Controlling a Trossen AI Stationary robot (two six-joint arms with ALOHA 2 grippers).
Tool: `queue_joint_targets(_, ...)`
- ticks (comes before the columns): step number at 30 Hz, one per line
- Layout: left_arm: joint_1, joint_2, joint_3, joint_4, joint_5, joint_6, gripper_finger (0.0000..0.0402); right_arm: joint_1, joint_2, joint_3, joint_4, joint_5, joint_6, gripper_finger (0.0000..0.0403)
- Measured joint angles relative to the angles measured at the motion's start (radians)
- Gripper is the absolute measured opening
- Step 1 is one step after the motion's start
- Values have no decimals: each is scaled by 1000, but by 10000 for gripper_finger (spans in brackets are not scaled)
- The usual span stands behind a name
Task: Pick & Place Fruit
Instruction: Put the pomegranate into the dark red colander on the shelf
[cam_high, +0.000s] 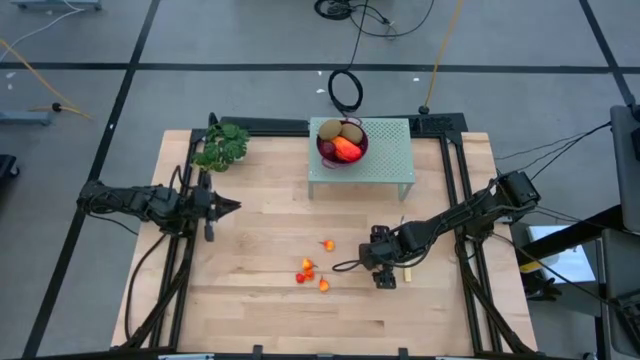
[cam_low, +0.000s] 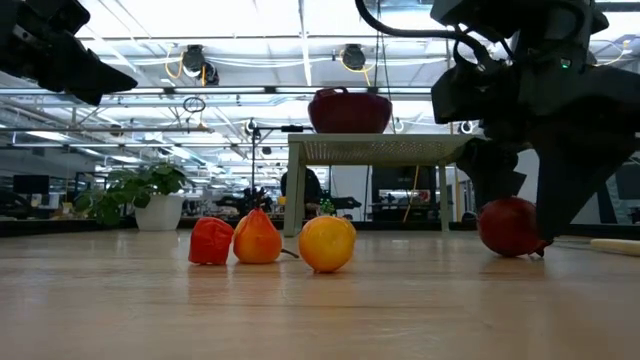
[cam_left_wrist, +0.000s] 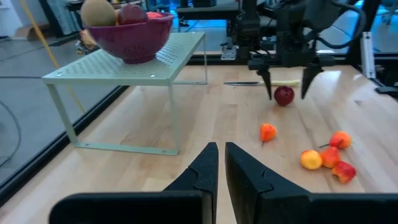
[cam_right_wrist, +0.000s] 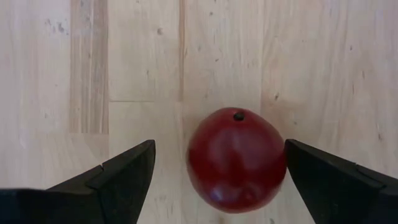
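Note:
A dark red round fruit (cam_right_wrist: 236, 160) lies on the wooden table. My right gripper (cam_right_wrist: 219, 143) is open and points down over it, one finger on either side; I see no touch. The low view shows the same fruit (cam_low: 510, 227) on the table under that gripper (cam_low: 520, 175). Several tiny orange-red fruits (cam_high: 310, 270) lie loose at mid-table. A purple bowl (cam_high: 342, 141) on a pale green stand (cam_high: 390, 160) holds two kiwis, an elongated orange-red fruit and a dark red one. My left gripper (cam_high: 232, 207) waits shut at the table's left, holding nothing.
A green leafy bunch (cam_high: 222, 147) lies at the far left corner. A yellow knife handle (cam_low: 615, 246) lies on the table just right of my right gripper. Bare wood stretches along the near edge and between the two arms. The stand's legs (cam_left_wrist: 174, 121) rise from the table's far middle.

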Motion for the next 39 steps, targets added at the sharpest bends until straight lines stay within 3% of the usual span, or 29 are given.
queue_joint_targets(20,0,0,0,0,-26,-2,33,-1,0,0,2,34,0,299)
queue_joint_targets(39,0,0,0,0,-26,-3,33,-1,1,0,1,32,0,216)
